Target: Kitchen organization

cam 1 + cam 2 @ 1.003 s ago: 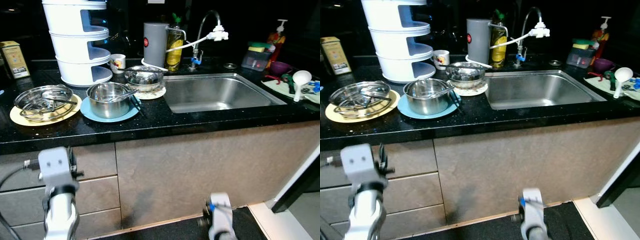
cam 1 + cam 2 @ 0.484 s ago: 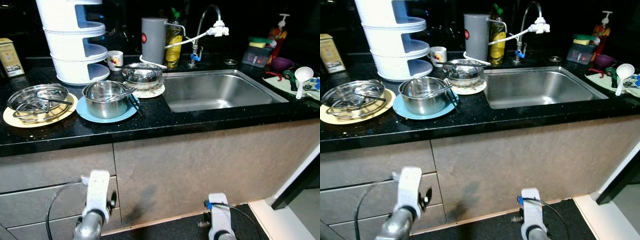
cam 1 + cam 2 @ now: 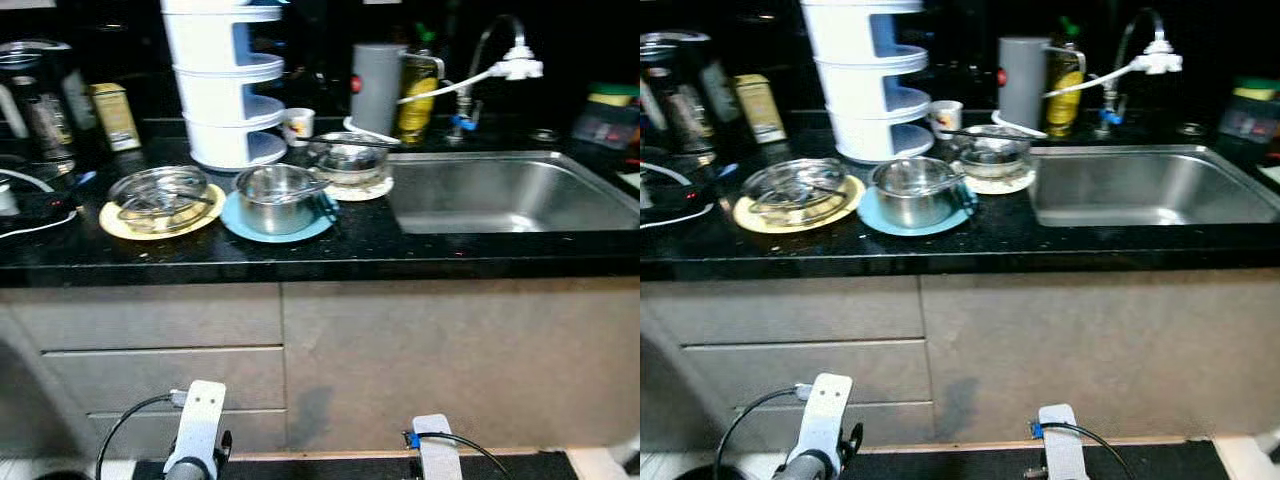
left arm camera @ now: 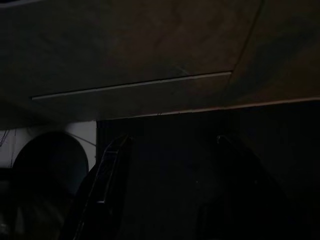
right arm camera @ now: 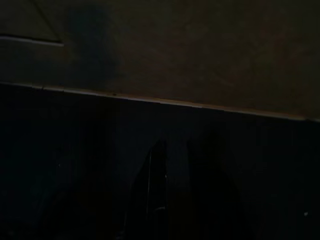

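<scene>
Facing the counter, you're only approaching: left gripper (image 4: 170, 150) hangs spread and empty, right gripper (image 5: 182, 160) nearly closed, empty. Next, reach the steel pot (image 3: 276, 197) on its blue plate (image 3: 236, 216).

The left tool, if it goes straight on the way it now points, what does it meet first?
Probably the dark floor at the foot of the cabinet front. The left tool hangs low with its fingers apart, pointing down toward that base. The left wrist view is dark, so depth is uncertain.
</scene>
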Controlling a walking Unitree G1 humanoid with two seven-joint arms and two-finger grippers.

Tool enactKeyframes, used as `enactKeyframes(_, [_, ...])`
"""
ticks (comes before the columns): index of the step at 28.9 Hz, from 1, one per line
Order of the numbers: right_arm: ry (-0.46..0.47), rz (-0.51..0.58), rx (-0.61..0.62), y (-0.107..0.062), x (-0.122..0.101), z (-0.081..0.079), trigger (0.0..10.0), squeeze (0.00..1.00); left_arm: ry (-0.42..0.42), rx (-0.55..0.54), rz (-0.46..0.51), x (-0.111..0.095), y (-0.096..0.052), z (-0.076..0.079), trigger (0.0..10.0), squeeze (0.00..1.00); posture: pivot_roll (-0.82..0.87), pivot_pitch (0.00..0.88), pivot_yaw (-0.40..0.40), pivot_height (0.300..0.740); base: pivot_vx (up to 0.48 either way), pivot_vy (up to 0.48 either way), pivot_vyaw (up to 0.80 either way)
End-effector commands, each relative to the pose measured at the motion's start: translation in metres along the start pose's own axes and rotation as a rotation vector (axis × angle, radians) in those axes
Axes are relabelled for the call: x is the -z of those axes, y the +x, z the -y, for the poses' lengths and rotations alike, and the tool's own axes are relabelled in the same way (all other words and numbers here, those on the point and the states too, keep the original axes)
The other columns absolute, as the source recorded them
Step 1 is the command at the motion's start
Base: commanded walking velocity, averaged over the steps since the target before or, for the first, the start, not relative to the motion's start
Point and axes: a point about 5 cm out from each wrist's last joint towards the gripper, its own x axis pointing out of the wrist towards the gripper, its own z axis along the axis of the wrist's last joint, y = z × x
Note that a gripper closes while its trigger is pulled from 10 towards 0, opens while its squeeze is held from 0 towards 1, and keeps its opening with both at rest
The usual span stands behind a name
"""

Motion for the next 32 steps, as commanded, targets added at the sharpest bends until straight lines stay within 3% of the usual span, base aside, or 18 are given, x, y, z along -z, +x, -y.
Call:
enactKeyframes(1, [0.001,-0.032,0.002,-0.001,0.006,-0.001,10.0,0.00,0.011,-0.008,-0.001,0.004,0.000,-0.003,10.0,0.00,-0.03,0.074,-0.046,0.740,0.000,0.000,0.80])
enactKeyframes(7, [0.010,-0.117,0.042,-0.006,0.025,0.004,10.0,0.00,0.057,-0.006,-0.044,0.016,0.001,-0.001,10.0,0.00,-0.02,0.076,-0.049,0.740,0.000,0.000,0.38])
enactKeyframes(18, [0.023,-0.106,0.052,-0.007,0.025,0.005,10.0,0.00,-0.025,0.015,-0.059,0.019,0.001,0.006,10.0,0.00,-0.03,0.075,-0.044,0.740,0.000,0.000,0.00])
enactKeyframes(32, [0.028,-0.097,0.052,-0.007,0.024,0.004,10.0,0.00,-0.048,0.017,-0.038,0.018,0.001,0.008,10.0,0.00,-0.03,0.068,-0.044,0.740,0.326,0.000,0.00])
